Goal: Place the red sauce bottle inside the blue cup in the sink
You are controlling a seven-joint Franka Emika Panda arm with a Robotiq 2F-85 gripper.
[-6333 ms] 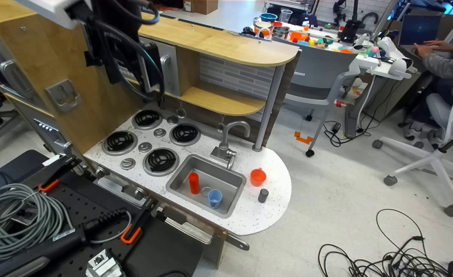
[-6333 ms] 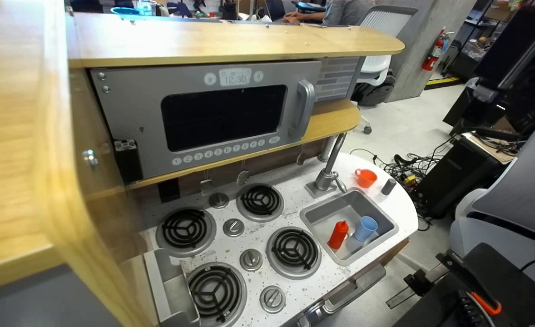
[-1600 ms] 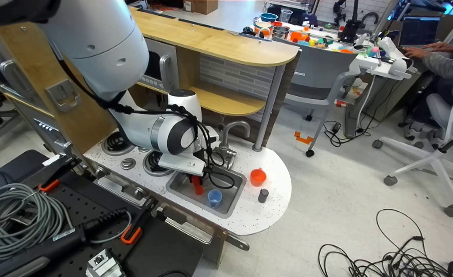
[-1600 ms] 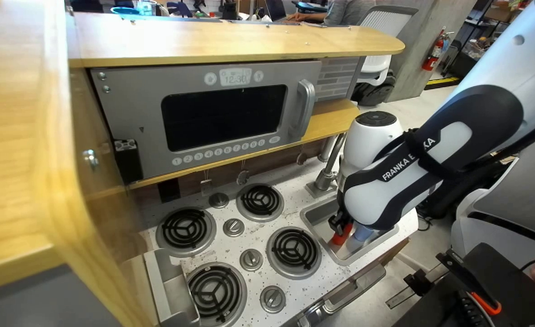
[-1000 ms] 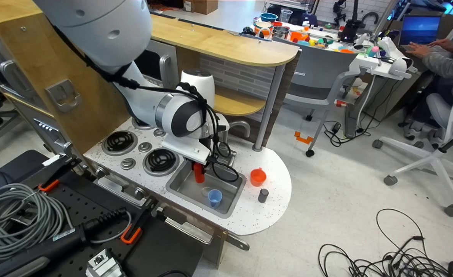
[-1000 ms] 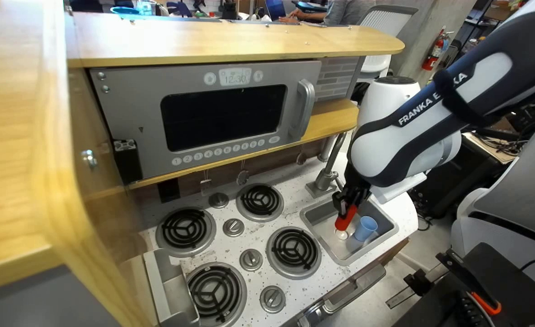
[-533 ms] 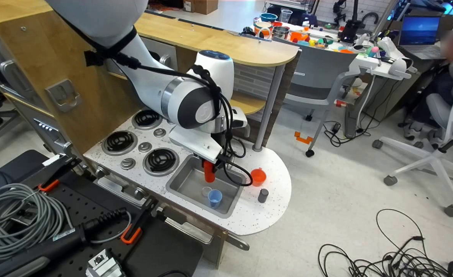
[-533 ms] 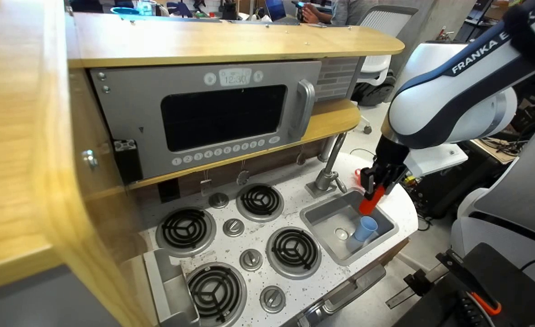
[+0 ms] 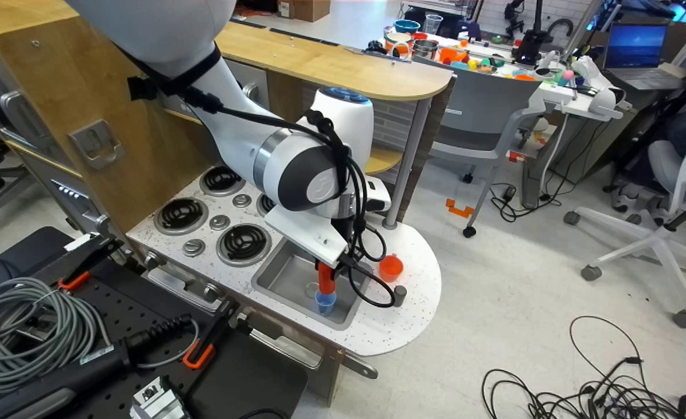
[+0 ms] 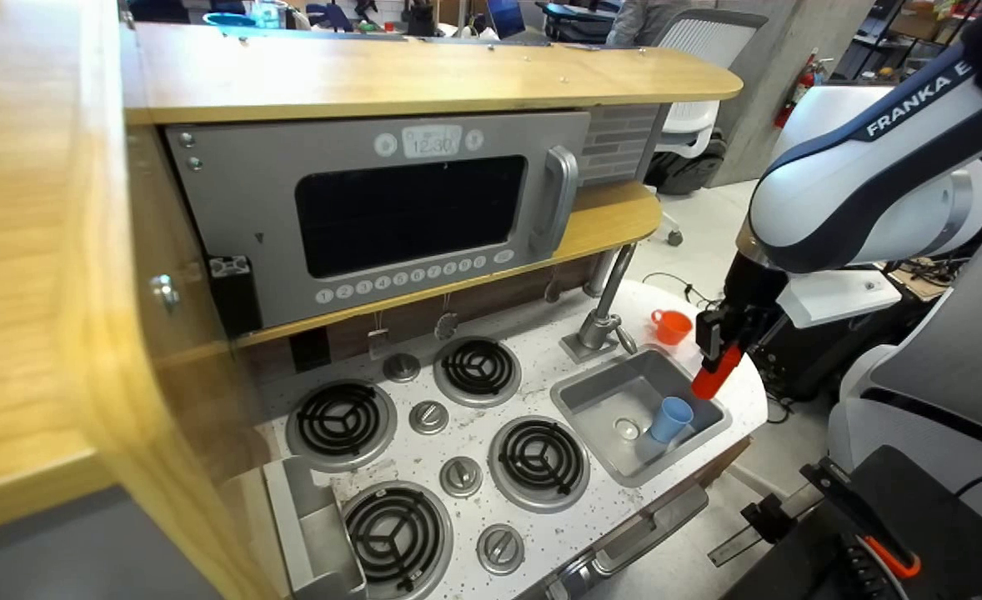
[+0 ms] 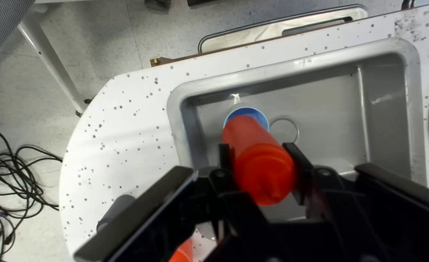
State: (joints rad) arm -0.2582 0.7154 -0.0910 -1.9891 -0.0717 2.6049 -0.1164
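The red sauce bottle (image 9: 326,280) hangs in the air over the grey sink (image 9: 287,278), tilted, its nozzle end toward the wrist camera. My gripper (image 11: 258,150) is shut on it, one black finger on each side near the cap. Below, the blue cup (image 10: 672,419) stands on the sink floor. In the wrist view the bottle's lower end covers part of the cup's opening (image 11: 255,115). An exterior view shows the bottle (image 10: 717,373) apart from the cup, higher and off to its right.
An orange-red cup (image 10: 672,327) and a small dark grey cylinder (image 9: 400,295) stand on the white counter beside the sink. The faucet (image 10: 599,327) rises behind the basin. Black burners (image 9: 244,243) lie to the left of the sink, in front of the microwave.
The bottle, earlier standing on the sink floor, has been gripped and lifted. Over the last half second it has moved toward the sink's front, over the cup. The cup has not moved.
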